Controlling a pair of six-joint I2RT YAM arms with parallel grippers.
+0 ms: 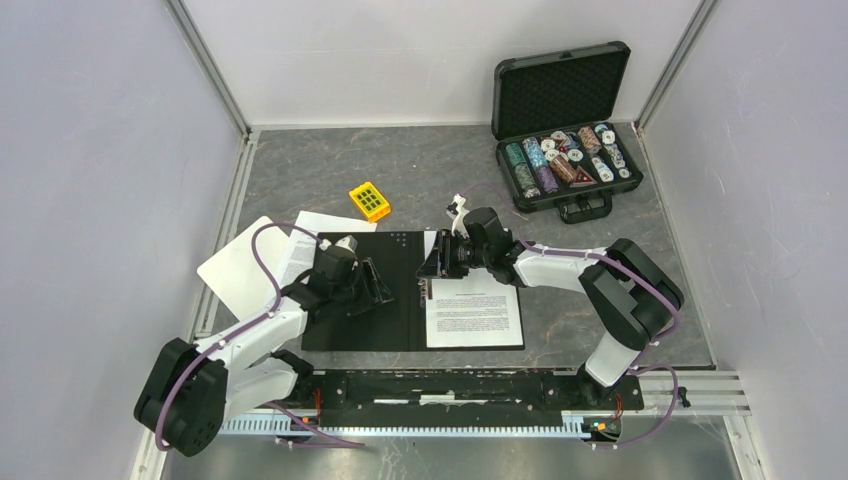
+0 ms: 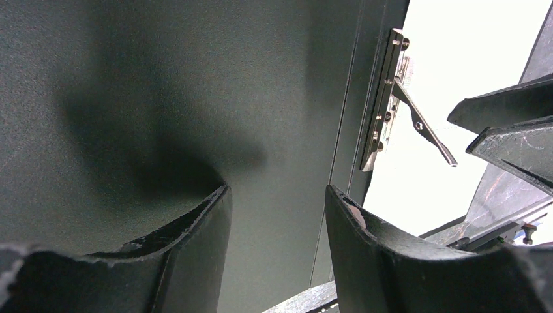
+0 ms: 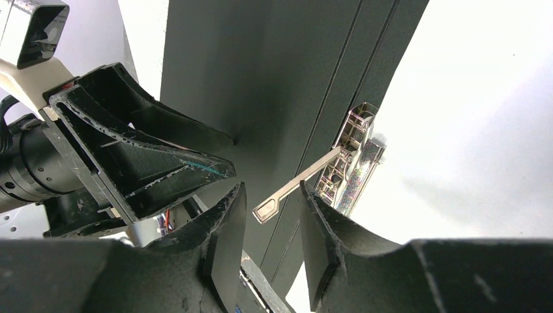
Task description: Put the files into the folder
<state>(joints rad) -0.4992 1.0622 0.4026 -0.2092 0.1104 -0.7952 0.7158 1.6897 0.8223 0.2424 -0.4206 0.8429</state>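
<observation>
The folder [image 1: 385, 325] lies open on the table, black inside up. A printed file [image 1: 475, 315] rests on its right half, and more printed sheets [image 1: 300, 245] stick out from under its left edge. My left gripper [image 1: 368, 283] [image 2: 277, 189] stands open, its fingertips down on the bare left cover [image 2: 163, 98]. At the spine, my right gripper [image 1: 442, 262] [image 3: 270, 186] is open with the raised metal clip lever [image 3: 287, 192] between its fingertips. The clip base [image 2: 385, 104] sits beside the white file [image 2: 456, 59].
A white clipboard [image 1: 232, 270] lies at the left, partly under the sheets. A small yellow block [image 1: 369, 201] sits behind the folder. An open black case of poker chips [image 1: 565, 150] stands at the back right. The two grippers are close together over the folder.
</observation>
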